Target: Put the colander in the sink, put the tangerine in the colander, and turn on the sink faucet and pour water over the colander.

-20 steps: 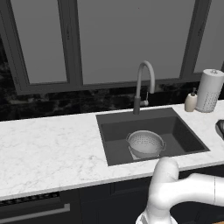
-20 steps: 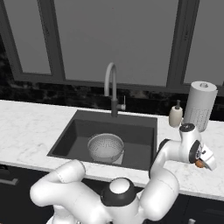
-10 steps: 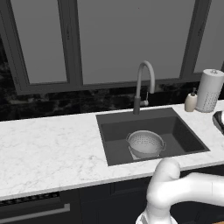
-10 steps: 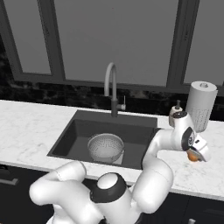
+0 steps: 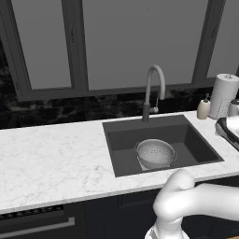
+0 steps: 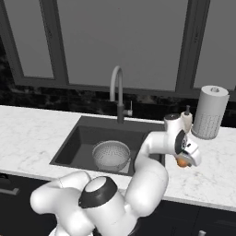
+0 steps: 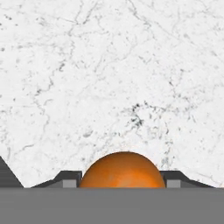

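With the colander (image 6: 111, 155) already sitting in the sink (image 6: 78, 138), holds the tangerine (image 7: 123, 169) pinched in the claw (image 6: 183, 162) above marble, colander off to its left; placing and faucet (image 6: 117, 92) remain.

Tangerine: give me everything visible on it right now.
The tangerine is a small, smooth, bright orange ball with faint darker mottling, whole and unpeeled. In the hand view it sits between the claw fingertips, one on each side of it, over white marble counter. In the right base view it shows as an orange spot under the hand, over the counter right of the sink, not yet in the colander.
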Motion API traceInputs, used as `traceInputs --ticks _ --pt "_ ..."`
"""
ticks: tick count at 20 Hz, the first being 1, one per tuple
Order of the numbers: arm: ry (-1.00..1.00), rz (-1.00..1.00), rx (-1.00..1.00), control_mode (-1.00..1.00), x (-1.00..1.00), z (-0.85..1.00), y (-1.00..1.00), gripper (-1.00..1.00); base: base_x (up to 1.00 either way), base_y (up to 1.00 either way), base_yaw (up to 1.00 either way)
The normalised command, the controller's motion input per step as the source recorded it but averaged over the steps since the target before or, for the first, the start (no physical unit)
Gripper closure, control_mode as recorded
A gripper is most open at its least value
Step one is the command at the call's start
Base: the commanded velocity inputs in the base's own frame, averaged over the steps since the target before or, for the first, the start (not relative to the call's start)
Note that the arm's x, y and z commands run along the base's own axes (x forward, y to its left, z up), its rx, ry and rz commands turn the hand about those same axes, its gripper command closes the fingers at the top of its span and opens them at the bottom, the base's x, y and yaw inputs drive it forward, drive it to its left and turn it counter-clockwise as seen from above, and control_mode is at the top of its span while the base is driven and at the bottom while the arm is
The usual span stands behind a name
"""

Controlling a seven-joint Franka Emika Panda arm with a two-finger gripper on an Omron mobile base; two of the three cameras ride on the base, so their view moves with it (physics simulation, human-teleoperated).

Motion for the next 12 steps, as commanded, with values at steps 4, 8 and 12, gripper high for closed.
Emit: traceInputs --ticks 4,8,12 --pt "0.06 0.1 0.1 -1.0 0.0 0.33 0.61 1.0 0.0 0.0 0.0" --pt "0.05 0.08 0.03 -1.0 0.0 0.41 0.69 1.0 0.0 0.0 0.0" --pt "0.04 0.08 0.01 -1.0 0.0 0.37 0.77 1.0 0.0 0.0 0.0"
